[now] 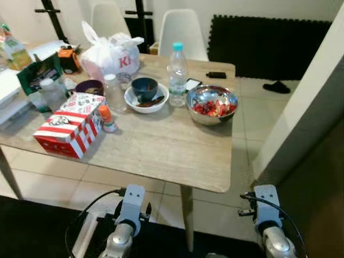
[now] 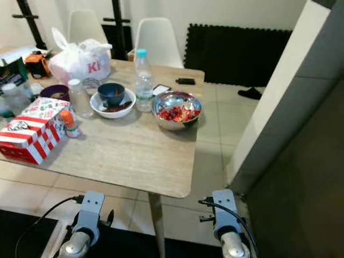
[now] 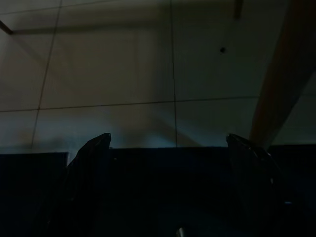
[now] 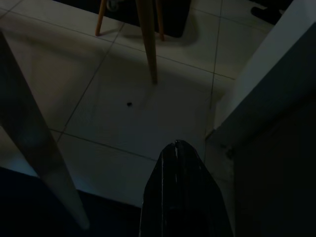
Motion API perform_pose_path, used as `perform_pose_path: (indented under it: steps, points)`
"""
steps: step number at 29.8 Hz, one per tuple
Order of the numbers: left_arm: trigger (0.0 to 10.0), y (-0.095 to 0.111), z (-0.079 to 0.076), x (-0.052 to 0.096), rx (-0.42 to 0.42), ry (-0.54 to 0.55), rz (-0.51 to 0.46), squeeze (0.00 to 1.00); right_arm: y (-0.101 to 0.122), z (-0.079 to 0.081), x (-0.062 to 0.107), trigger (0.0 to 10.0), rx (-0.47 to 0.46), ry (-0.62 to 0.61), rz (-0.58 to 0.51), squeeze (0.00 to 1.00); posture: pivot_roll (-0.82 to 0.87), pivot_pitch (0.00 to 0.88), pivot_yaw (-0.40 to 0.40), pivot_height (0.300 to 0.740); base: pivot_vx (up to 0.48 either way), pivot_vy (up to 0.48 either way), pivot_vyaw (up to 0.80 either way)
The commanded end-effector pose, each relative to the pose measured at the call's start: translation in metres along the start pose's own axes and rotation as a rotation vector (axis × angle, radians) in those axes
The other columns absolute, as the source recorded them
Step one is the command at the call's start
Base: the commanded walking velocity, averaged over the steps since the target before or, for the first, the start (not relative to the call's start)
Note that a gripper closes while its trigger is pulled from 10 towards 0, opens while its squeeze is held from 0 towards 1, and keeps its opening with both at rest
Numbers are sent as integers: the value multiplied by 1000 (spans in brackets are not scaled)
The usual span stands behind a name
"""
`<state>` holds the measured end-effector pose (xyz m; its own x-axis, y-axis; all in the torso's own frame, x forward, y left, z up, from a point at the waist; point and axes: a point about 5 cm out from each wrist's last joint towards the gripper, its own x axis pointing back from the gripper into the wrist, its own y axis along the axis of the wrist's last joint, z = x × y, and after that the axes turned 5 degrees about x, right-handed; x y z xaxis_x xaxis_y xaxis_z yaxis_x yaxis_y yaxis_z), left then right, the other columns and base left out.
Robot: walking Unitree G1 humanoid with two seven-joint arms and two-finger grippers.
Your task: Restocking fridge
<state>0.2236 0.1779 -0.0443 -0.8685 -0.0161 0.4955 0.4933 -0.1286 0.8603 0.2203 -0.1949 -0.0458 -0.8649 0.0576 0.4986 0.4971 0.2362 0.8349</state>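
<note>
A wooden table (image 1: 161,145) crowded with a water bottle (image 1: 177,67), steel salad bowl (image 1: 211,105) and striped carton (image 1: 69,124). Left gripper (image 3: 168,163) hangs spread, right gripper (image 4: 182,192) pressed together (both low, idle). Reaching could topple the bottle among its close neighbours

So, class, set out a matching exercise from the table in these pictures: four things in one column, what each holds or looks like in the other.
Things
1. steel bowl
2. water bottle
3. white bowl
4. cardboard box

Descriptions
a. red and white stripes
b. light blue cap
c. red food inside
d. dark blue cup inside

Pairs: 1-c, 2-b, 3-d, 4-a
</note>
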Motion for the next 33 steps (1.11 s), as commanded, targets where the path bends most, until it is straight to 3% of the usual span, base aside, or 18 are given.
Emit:
perform_pose_path:
  steps: [1, 9, 10, 15, 16, 19, 22, 25, 26, 29, 31, 32, 33]
  points:
    - [10000, -3, 1, 1, 4, 1, 14, 0, -4, 2, 1, 10000, 2, 8, 19, 0, -60, 45, -54, 740, 0, 0, 0]
    - [10000, 8, 0, -1, -48, -45, -53, 0, -4, 1, 2, 10000, 0, -1, 17, 0, -58, 52, -54, 740, 0, 0, 0]
    - [10000, 18, 3, -1, -70, -62, -106, 0, -5, -3, 2, 10000, -9, -18, 18, 0, -55, 55, -51, 740, 0, 0, 0]
    - [10000, 22, 10, 3, -80, -66, -138, 0, -6, -7, 3, 10000, -9, -33, 22, 0, -51, 67, -44, 740, 0, 0, 0]
    - [10000, 13, 21, 11, -51, -17, -124, 0, -7, -9, 4, 10000, -7, -38, 24, 0, -47, 74, -41, 740, 0, 0, 0]
    - [10000, 10, 24, 14, -44, -3, -119, 0, -8, -9, 4, 10000, -6, -39, 24, 0, -47, 74, -41, 740, 0, 0, 0]
    - [10000, -8, 39, 27, 13, 103, -68, 0, -8, -11, 4, 10000, -7, -45, 26, 0, -34, 85, -38, 740, 0, 0, 0]
    - [10000, -8, 39, 27, 13, 103, -68, 0, -8, -11, 4, 10000, -7, -45, 26, 0, -34, 85, -38, 740, 0, 0, 0]
    - [10000, -24, 47, 42, 28, 155, -32, 0, -6, -20, 3, 10000, -9, -71, 21, 0, -16, 94, -42, 740, 0, 0, 0]
    - [10000, -37, 51, 55, 29, 185, 0, 0, -2, -34, 2, 10000, -9, -110, 7, 0, -8, 99, -48, 740, 0, 0, 0]
    - [10000, -46, 53, 64, 24, 206, 31, 0, 10, -74, -1, 10000, 21, -253, -4, 0, -12, 97, -53, 740, 0, 0, 0]
    - [10000, -46, 53, 64, 24, 206, 31, 0, 10, -74, -1, 10000, 21, -253, -4, 0, -12, 97, -53, 740, 0, 0, 0]
    - [10000, -46, 52, 62, 24, 204, 32, 0, 15, -94, 0, 10000, 32, -329, 9, 0, -17, 98, -54, 740, 0, 0, 0]
